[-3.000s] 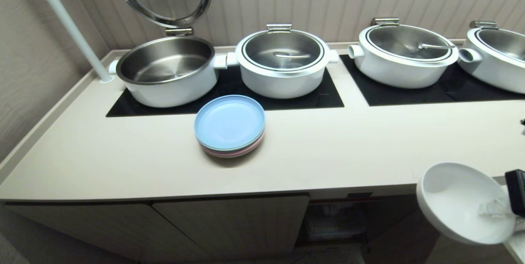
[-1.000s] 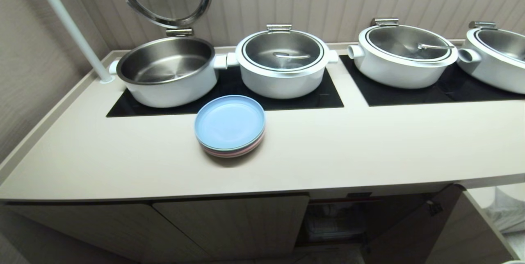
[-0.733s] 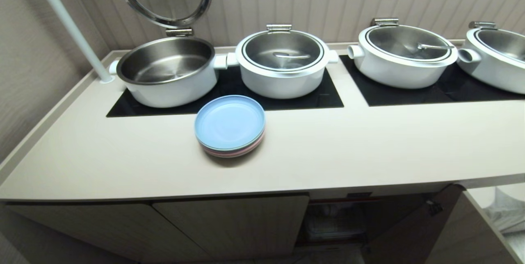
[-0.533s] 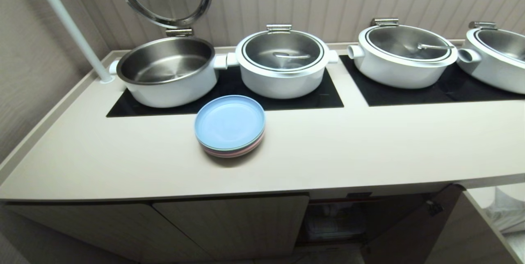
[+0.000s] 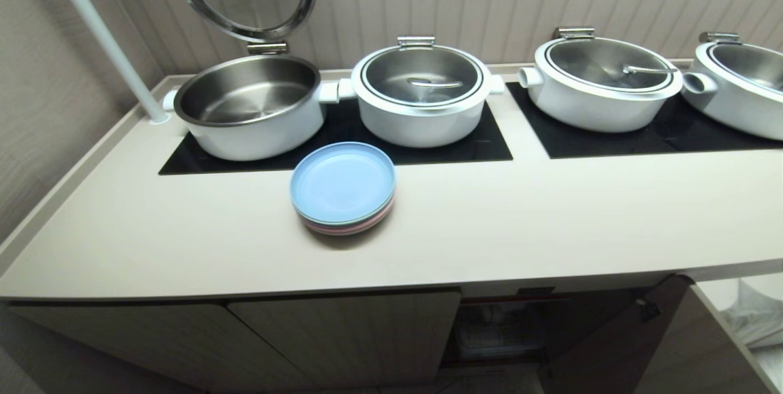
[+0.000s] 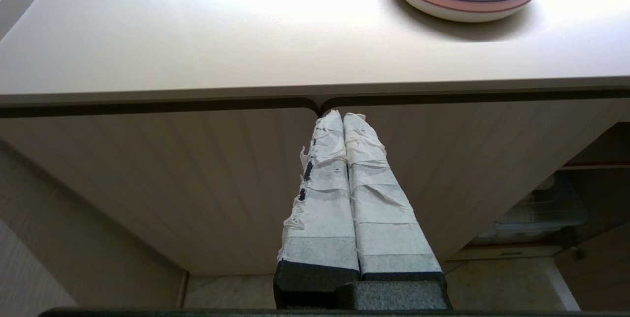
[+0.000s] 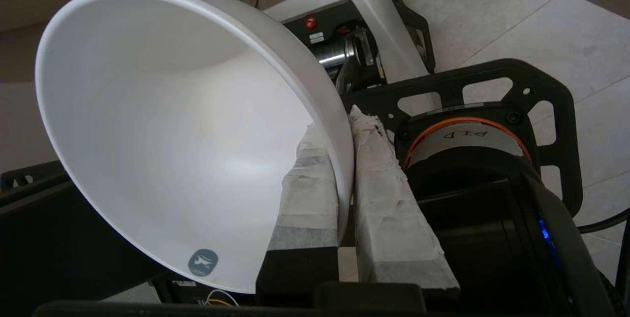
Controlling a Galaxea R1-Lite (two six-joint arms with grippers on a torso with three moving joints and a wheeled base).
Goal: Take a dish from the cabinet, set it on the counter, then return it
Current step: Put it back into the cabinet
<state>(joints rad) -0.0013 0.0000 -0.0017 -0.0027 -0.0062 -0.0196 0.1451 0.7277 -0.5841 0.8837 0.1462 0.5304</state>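
The dish (image 7: 172,125), a glossy white bowl, shows only in the right wrist view, tipped on its side. My right gripper (image 7: 344,125) is shut on its rim, one taped finger inside the bowl and one outside. Bowl and gripper hang low over my own black base and the tiled floor, outside the head view. The cabinet (image 5: 342,333) sits under the cream counter (image 5: 550,223); its right bay (image 5: 498,330) is open, with a red-edged shelf front. My left gripper (image 6: 342,117) is shut and empty, parked before the closed ribbed doors (image 6: 197,184).
A stack of blue and pink plates (image 5: 342,189) lies mid-counter in front of the black hob panels (image 5: 465,143). Several white pots stand on the hobs; the left one (image 5: 248,106) has its lid raised. An open cabinet door (image 5: 612,339) juts out at lower right.
Three seconds ago the bowl and right gripper showed at the lower right of the head view; they have since dropped out of it. Over the last second the head view is unchanged.
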